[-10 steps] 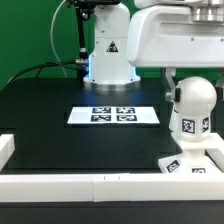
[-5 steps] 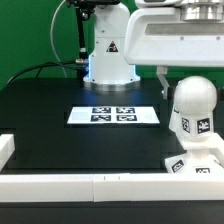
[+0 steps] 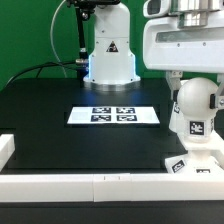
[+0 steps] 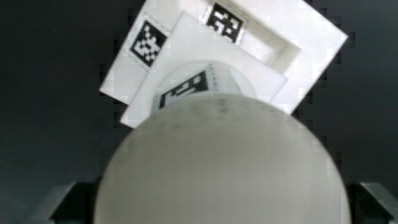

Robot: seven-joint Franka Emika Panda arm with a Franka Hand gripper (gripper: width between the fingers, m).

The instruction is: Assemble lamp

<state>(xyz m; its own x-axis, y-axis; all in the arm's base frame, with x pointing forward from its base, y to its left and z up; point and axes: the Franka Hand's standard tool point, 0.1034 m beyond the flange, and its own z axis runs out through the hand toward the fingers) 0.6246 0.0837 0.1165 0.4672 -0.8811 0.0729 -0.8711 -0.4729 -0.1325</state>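
Grips the bulb (image 3: 196, 104) with the claw (image 4: 222, 206), clenched from above, a finger (image 4: 68, 205) on each flank. Holds it upright on the stem of the square base (image 3: 190, 163), one tag facing front. Sets both at the near corner of the black tabletop (image 3: 50, 100) on the exterior view's right, just inside the white border rail (image 3: 60, 185). With the marker board (image 3: 113, 115) flat at mid-tabletop, well apart from them. From the wrist, looks down past the bulb onto the tagged base.
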